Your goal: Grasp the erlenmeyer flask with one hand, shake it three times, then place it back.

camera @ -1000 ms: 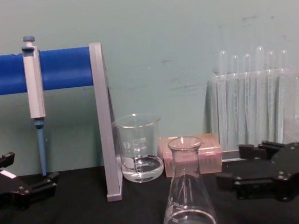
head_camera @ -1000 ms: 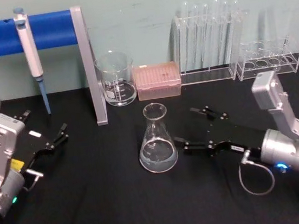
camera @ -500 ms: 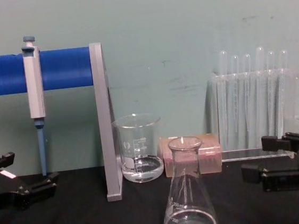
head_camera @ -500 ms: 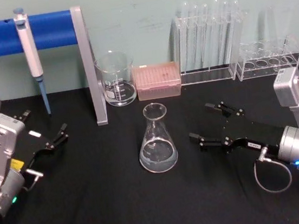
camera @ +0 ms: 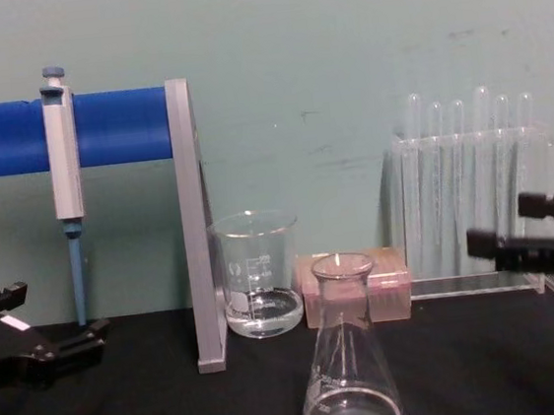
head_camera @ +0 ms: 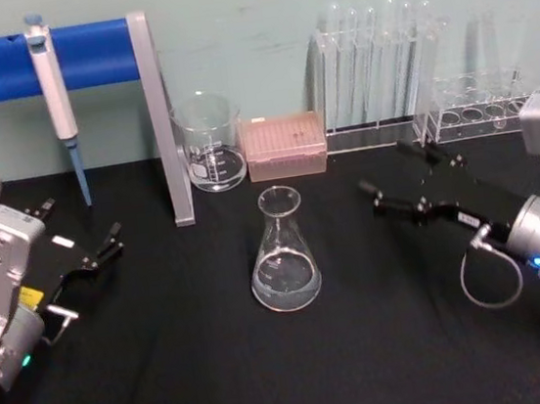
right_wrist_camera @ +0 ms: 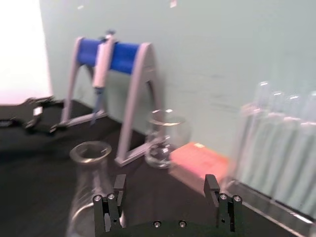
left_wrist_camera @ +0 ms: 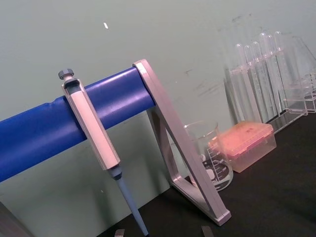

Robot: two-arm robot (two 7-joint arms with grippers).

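Hovering open-jawed — right pincer [head_camera: 393,175], well apart from flask [head_camera: 282,252].

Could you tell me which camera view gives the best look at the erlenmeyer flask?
The head view: the erlenmeyer flask shows whole, standing upright on the black table. The chest view cuts off its base at the lower edge; the right wrist view shows it blurred behind the open right gripper.
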